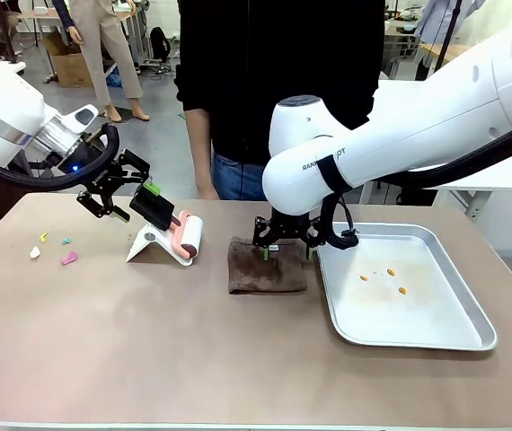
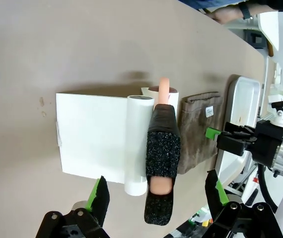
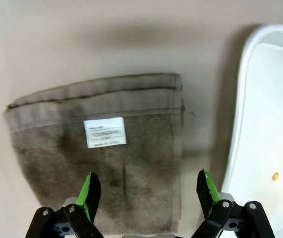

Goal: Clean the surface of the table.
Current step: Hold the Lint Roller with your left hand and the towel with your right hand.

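**Both jaws wide open, nothing held – watch the roller and the tray**

The desk [image 1: 148, 359] runs the full width between you and the person, and it is not clean: small coloured scraps [image 1: 68, 259] lie near its left end.

Your left jaws stand open on either side of the lint roller's handle [image 2: 161, 163], which leans on a white stand [image 1: 145, 244]. If you close off-centre, I'd expect the handle to slip sideways, or the light stand to skid or tip.

Your right jaws, also open, hang low over the brown cloth [image 1: 265, 265], just beside the metal tray [image 1: 418, 310]. The risk here is twofold: a shallow pinch may lift only the top fold, and any drift right could knock the rim and shake the orange crumbs [image 1: 391, 272] back out.
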Tool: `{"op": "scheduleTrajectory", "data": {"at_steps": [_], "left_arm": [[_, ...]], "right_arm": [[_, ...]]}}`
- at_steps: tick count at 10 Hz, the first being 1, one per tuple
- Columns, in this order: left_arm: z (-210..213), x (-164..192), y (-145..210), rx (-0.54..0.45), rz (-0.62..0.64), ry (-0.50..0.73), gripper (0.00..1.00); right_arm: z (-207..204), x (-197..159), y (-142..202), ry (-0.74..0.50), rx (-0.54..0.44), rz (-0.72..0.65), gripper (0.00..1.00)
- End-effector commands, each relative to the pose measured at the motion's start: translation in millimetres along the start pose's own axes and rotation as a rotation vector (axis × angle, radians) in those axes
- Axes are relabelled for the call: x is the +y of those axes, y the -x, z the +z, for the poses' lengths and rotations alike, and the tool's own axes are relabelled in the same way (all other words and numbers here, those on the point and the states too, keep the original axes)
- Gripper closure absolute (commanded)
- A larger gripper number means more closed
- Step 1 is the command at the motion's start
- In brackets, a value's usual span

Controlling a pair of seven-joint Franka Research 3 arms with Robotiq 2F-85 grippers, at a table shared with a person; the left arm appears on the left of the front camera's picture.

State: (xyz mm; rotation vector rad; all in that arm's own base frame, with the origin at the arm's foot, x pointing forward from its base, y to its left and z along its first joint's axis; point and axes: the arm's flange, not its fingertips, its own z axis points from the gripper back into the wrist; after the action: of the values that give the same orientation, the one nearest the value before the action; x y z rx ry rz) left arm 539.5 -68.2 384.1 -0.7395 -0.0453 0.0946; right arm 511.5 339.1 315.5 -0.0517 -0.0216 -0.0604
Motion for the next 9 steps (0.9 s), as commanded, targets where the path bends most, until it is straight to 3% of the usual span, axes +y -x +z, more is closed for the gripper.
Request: {"op": "scheduleTrajectory", "data": {"at_steps": [1,9], "left_arm": [[0,6,0,-0.008,-0.001,0.034,0.00],[-1,11,-2,-0.027,-0.012,0.070,0.00]], "right_arm": [[0,7,-3,0.053,0.012,-0.036,0.00],[-14,0,-3,0.001,0.029,-0.053,0.00]]}}
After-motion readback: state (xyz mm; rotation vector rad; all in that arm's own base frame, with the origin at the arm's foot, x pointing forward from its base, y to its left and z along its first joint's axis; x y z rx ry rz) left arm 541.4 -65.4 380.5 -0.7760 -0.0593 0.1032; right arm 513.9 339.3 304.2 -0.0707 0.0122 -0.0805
